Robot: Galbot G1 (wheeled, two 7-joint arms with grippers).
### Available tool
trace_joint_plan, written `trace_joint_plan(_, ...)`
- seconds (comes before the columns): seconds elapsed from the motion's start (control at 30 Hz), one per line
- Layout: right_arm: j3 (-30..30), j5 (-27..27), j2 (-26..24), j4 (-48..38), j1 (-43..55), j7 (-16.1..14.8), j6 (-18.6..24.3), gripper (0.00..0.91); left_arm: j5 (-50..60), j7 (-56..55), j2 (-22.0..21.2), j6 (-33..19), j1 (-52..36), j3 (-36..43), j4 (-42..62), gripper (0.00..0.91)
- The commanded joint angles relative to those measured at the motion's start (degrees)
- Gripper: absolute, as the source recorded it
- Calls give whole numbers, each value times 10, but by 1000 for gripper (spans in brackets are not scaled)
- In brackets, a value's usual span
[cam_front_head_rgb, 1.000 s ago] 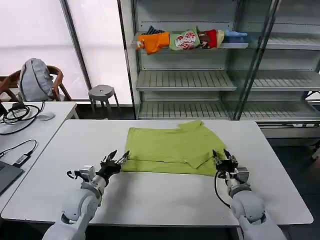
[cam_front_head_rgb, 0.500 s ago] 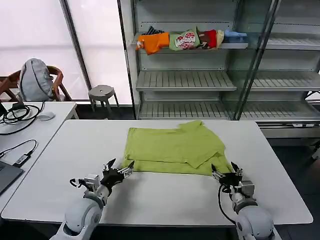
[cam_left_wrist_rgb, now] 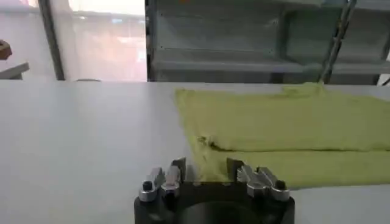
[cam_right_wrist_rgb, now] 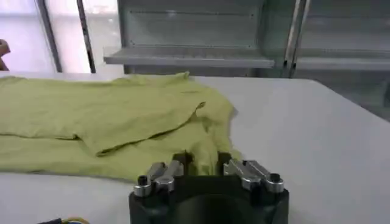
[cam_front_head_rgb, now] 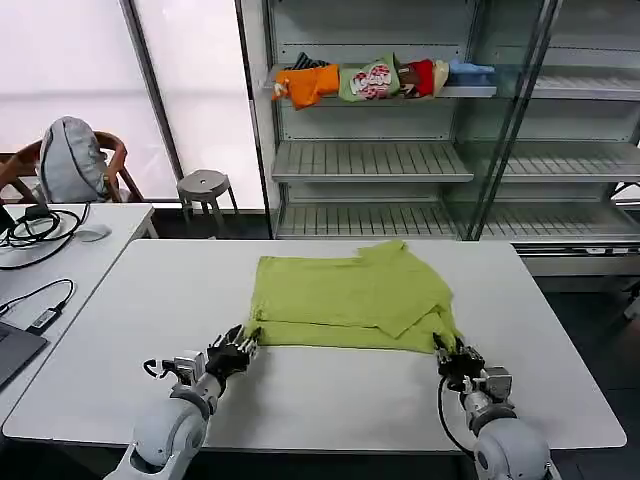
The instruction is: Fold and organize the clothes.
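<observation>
The lime-green T-shirt (cam_front_head_rgb: pixel 348 303) lies partly folded on the white table (cam_front_head_rgb: pixel 150 300), with one sleeve flap laid over its middle and its near hem running between the two grippers.

The left gripper (cam_front_head_rgb: pixel 243 345) is a little above the tabletop at the near left corner of the shirt. In the left wrist view the corner of the hem lies right between its fingers (cam_left_wrist_rgb: pixel 177 167), the fabric reaching up to the finger roots. Whether the jaws already pinch the cloth cannot be told.

The right gripper (cam_front_head_rgb: pixel 449 354) is at the near right corner of the shirt, also a little above the table. In the right wrist view its fingers (cam_right_wrist_rgb: pixel 181 159) are closed, and the rumpled corner of the hem comes in between them, touching the inner faces. The jaws are closed onto the fabric.

Ahead of both sets of jaws the rest of the shirt spreads flat across the table, and beyond it stands a metal shelf rack (cam_front_head_rgb: pixel 400 160).
</observation>
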Motion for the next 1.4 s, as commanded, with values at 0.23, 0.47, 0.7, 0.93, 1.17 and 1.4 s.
trace_joint_plan(0.23,2,-6,1,31,-25,-6,1,0,28,24,12,15,48,-4,-38,40)
trace_joint_plan(0.47,6,-21,-1,87,-79,-11,6,0,63,32,23,15,117,-24,-99,40)
trace_joint_plan(0.7,16,-66,-6,153,-183,-16,29,0,66,41,52,14,217,-91,-181,40)
trace_joint_plan(0.93,27,-75,-14,197,-243,-12,35,0,58,47,67,11,267,-139,-207,40)
trace_joint_plan(1.17,16,-96,0,230,-308,-2,52,0,75,40,65,4,319,-153,-244,50)
trace_joint_plan(1.4,15,-115,5,252,-331,14,59,907,93,56,77,10,327,-165,-249,907)
